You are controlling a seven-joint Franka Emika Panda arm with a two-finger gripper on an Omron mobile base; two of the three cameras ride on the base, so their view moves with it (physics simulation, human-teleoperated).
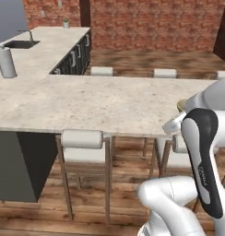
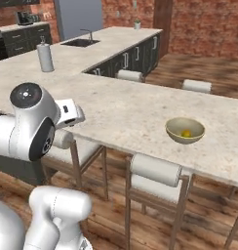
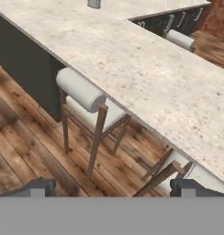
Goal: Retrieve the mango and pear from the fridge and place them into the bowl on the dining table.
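Bowl (image 2: pixel 185 130) sitting on desk (image 2: pixel 130 107) near its front edge, holding one small yellow fruit (image 2: pixel 186 133); mango or pear, cannot tell. Stool (image 2: pixel 155 171) standing just below bowl. Tool (image 3: pixel 114 187) hanging over floor beside desk edge, fingers spread wide, gripping nothing.

Even bright rendered light, soft shadows under stools, slight pixel blur
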